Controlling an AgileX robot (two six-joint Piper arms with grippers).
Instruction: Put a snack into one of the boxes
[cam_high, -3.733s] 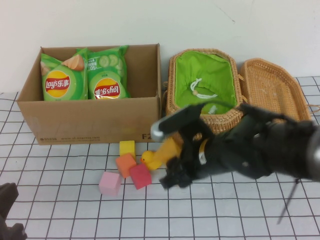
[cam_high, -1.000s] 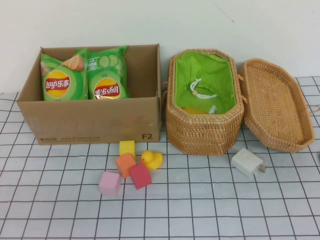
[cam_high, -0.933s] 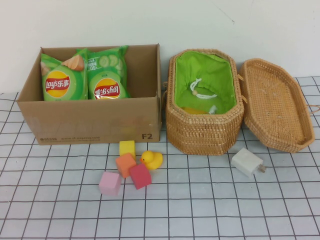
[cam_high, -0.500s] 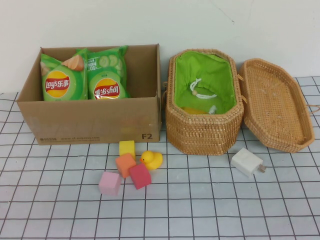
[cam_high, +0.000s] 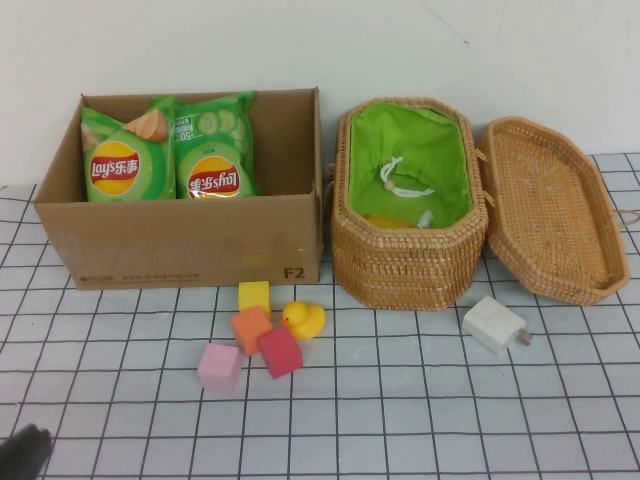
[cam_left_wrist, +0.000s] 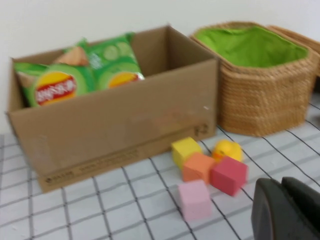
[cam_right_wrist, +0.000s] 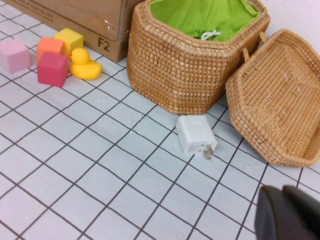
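Chip bags (cam_high: 165, 148) — light, crinkly, crushable; pinch your top seam. Left gripper (cam_left_wrist: 287, 210), near-left — closed, empty. Right gripper (cam_right_wrist: 290, 215), near-right — likewise.

The cardboard box (cam_high: 190, 240) looks matt brown paperboard; inside it, glossy plastic snack bags (cam_high: 165, 150). Beside the box, the basket (cam_high: 405, 255) is rough woven wicker with green cloth lining (cam_high: 410, 150).
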